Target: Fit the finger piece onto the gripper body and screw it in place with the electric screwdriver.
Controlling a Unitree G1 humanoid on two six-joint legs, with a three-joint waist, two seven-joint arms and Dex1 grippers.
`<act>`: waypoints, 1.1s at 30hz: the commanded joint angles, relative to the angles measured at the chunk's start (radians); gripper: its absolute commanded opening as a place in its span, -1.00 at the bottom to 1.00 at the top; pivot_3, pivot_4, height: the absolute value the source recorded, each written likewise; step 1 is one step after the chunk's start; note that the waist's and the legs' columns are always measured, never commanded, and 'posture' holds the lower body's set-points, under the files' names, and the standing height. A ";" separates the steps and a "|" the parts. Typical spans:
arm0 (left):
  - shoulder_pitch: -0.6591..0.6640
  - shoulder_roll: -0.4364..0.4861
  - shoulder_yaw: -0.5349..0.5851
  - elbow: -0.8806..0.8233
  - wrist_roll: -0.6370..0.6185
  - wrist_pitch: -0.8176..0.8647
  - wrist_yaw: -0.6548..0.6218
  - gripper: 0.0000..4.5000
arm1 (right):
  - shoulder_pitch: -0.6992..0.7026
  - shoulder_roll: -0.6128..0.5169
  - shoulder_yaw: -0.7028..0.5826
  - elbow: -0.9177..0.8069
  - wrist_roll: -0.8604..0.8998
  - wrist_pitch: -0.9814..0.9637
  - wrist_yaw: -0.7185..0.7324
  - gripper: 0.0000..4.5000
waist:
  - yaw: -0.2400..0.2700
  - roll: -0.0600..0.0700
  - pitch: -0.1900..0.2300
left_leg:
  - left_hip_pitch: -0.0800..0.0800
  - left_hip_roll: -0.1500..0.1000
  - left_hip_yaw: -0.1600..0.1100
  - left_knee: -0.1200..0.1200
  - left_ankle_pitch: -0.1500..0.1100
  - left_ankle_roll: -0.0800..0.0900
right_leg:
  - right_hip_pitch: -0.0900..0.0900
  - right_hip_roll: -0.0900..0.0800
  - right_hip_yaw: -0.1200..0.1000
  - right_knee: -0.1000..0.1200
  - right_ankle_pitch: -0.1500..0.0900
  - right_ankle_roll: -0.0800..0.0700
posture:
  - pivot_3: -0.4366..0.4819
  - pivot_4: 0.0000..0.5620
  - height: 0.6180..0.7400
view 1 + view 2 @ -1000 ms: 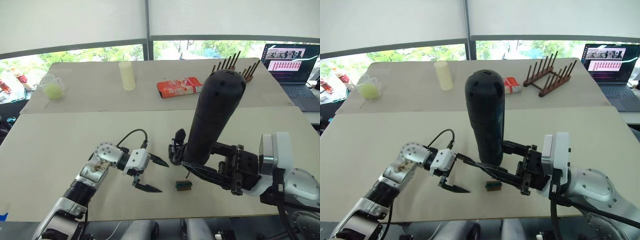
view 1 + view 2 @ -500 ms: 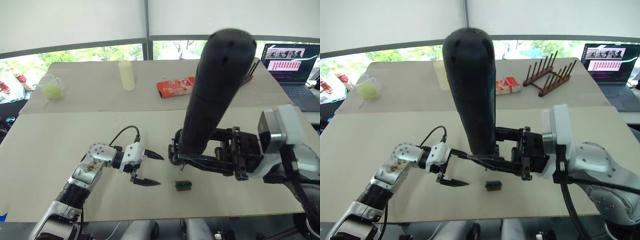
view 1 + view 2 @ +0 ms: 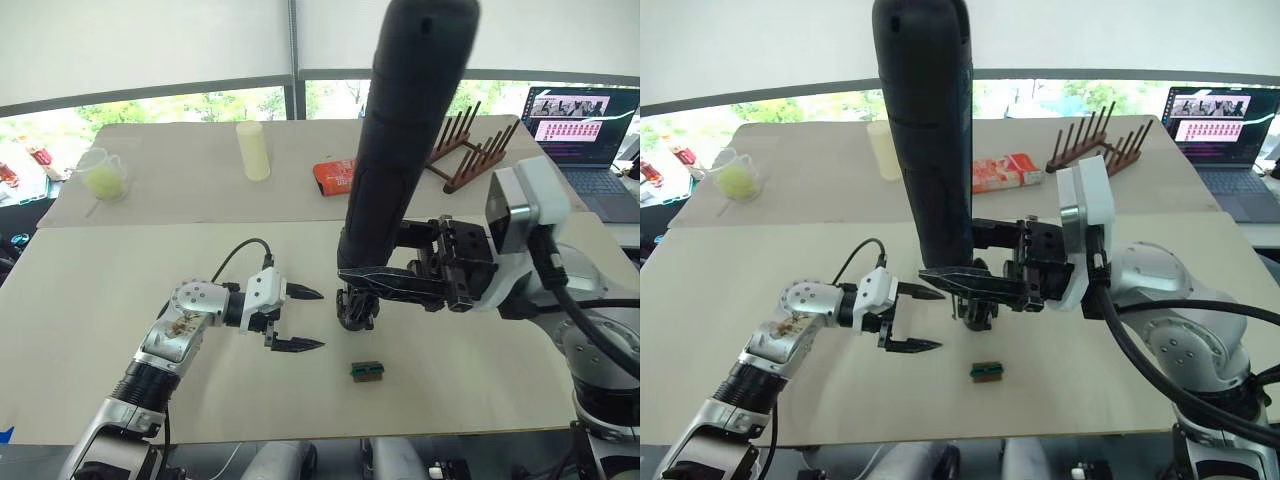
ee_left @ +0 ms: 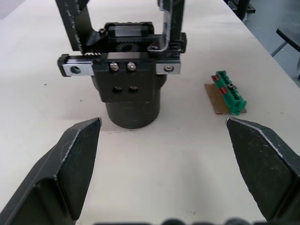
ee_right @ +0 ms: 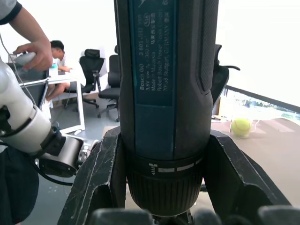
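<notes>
My right gripper (image 3: 965, 282) is shut on the electric screwdriver (image 3: 410, 130), a thick black cylinder held nearly upright by its lower end. Its tip hangs just above the gripper body (image 3: 355, 308), a small black block on a round base near the table's middle. In the left wrist view the gripper body (image 4: 129, 89) carries a finger piece (image 4: 169, 23) standing upright on its rail, with another upright piece on the other side. My left gripper (image 3: 318, 318) stands open just left of the body, its fingers apart and level with it.
A small green-and-black block (image 3: 367, 371) lies on the table in front of the body. On the far table are a red packet (image 3: 340, 175), a wooden peg rack (image 3: 470, 150), a pale cylinder (image 3: 254, 150), a cup (image 3: 105, 175) and a laptop (image 3: 580, 125).
My right gripper has raised the screwdriver from a lean to nearly upright and brought it over the gripper body. My left gripper has moved a little farther from me, closer to the body.
</notes>
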 commanded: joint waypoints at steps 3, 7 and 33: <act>-0.021 -0.018 0.007 0.020 0.008 -0.034 0.012 1.00 | -0.059 0.034 0.001 0.044 -0.061 -0.019 0.042 -0.16 | 0.000 0.000 0.000 | 0.000 0.000 0.000 0.000 0.000 0.000 | 0.000 0.000 0.000 0.000 0.000 0.000 | -0.05 -0.47 1.00; -0.037 -0.037 -0.003 0.052 0.022 -0.052 0.019 1.00 | -0.086 0.053 0.011 0.075 -0.102 -0.015 0.055 -0.16 | 0.000 0.000 0.000 | 0.000 0.000 0.000 0.000 0.000 0.000 | 0.000 0.000 0.000 0.000 0.000 0.000 | -0.05 -0.47 1.00; -0.074 -0.119 -0.027 0.157 0.079 -0.128 0.020 1.00 | -0.077 0.089 0.020 0.103 -0.213 0.023 0.109 -0.16 | 0.000 0.000 0.000 | -0.001 0.000 0.000 0.000 0.000 0.000 | -0.001 0.000 0.000 0.000 0.000 0.000 | -0.05 -0.47 1.00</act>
